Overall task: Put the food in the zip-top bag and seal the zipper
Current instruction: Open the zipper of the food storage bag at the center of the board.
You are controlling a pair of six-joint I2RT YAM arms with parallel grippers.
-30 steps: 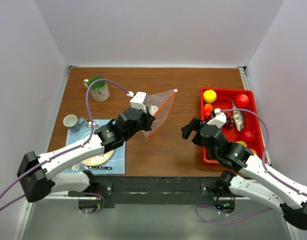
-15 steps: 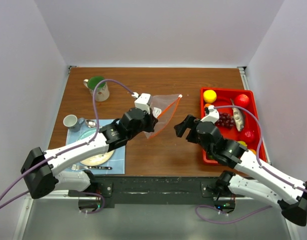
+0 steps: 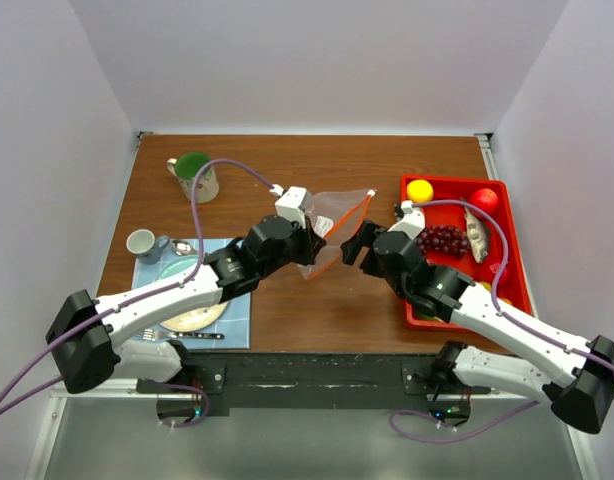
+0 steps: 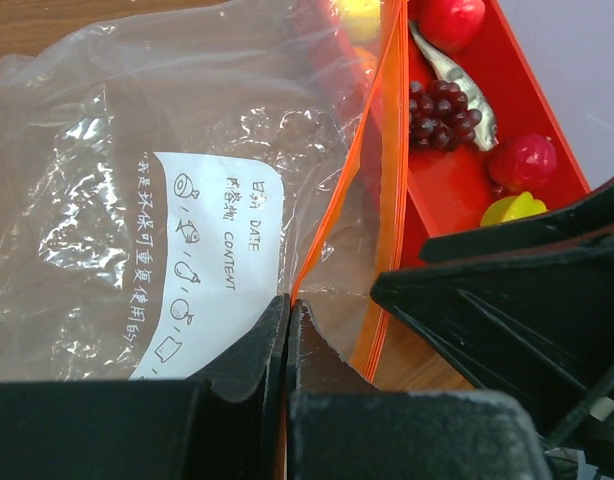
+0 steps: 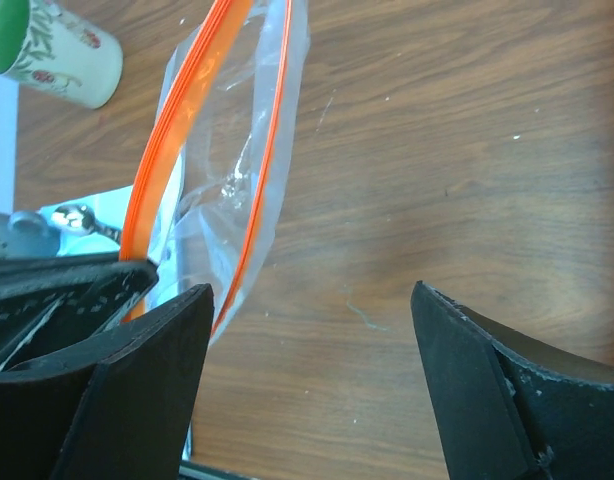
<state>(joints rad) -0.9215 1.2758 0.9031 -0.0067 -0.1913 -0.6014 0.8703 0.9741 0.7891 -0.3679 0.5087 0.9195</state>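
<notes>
— White walls on three sides, and a brown wooden tabletop (image 3: 287, 160) between them. What lies on it?

— On the right sits a red tray (image 3: 457, 179) that carries the toy food: a yellow lemon (image 3: 420, 190), a red apple (image 3: 484, 199), a purple grape bunch (image 3: 442, 240) and a silver fish (image 3: 474, 233). On the left stand a green-lined mug (image 3: 195, 177), a small cup (image 3: 142, 243) and a cream plate (image 3: 192, 320) on a blue mat (image 3: 232, 320).

— Where is the zip-top bag?

— The zip-top bag (image 3: 332, 215) is near the middle of the tabletop, just left of the tray, between the two arms. It is clear and crinkly, with a white printed label on its side.

— Who has hold of it?

— The left gripper (image 4: 289, 310). Its jaws are pressed together on the plastic at the bag's mouth edge, right at the zipper (image 4: 332, 230).

— Is the zipper sealed?

— No. In the right wrist view the two orange-red strips stand apart, so the mouth gapes.

— And the right gripper?

— The right gripper (image 5: 312, 295) is spread wide and grips nothing. It points at the bag's mouth, with one finger just beside the plastic. Whether it touches the bag, I cannot tell.
</notes>
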